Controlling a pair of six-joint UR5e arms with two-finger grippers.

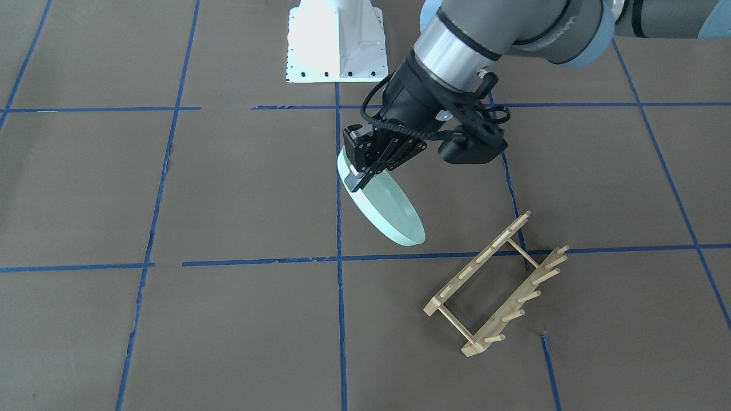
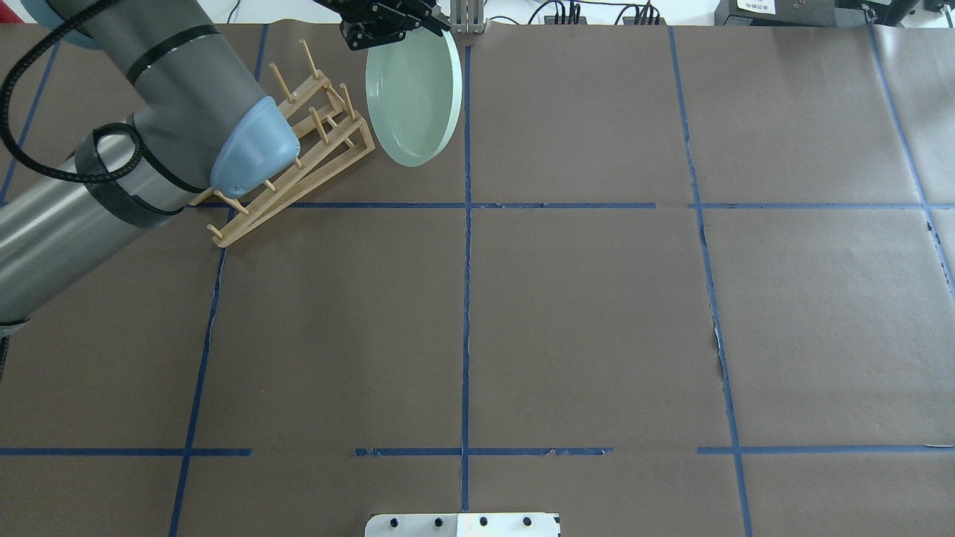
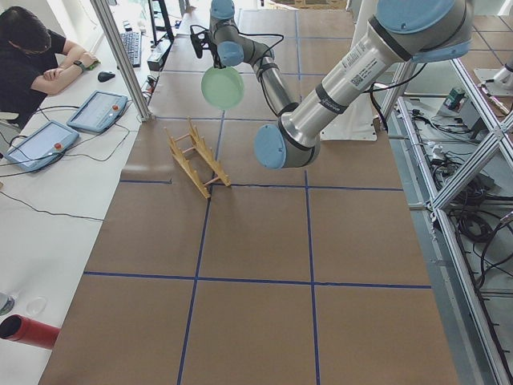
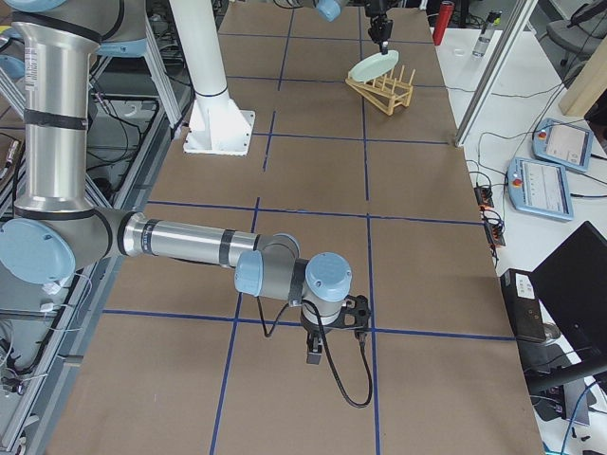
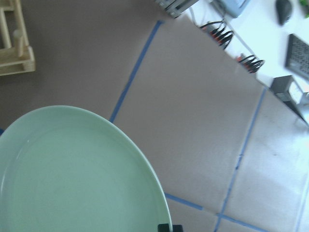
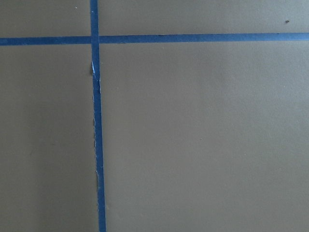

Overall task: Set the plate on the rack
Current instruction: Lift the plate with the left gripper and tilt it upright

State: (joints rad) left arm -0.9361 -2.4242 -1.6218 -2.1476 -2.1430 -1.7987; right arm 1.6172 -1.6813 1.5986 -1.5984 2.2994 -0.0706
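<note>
My left gripper (image 1: 358,171) is shut on the rim of the pale mint-green plate (image 1: 389,210) and holds it tilted on edge above the table. The plate also shows in the overhead view (image 2: 415,97) and fills the lower left of the left wrist view (image 5: 72,174). The light wooden rack (image 1: 497,285) with upright pegs stands on the table beside the plate and apart from it. In the overhead view the rack (image 2: 313,142) is partly hidden by my left arm. My right gripper (image 4: 314,357) shows only in the exterior right view, low over the paper; I cannot tell whether it is open or shut.
Brown paper with blue tape lines (image 2: 467,298) covers the table. The white robot base (image 1: 336,43) stands at the table's robot side. A person sits at a side desk with tablets (image 3: 96,111). A metal post (image 2: 468,19) stands at the far edge near the plate.
</note>
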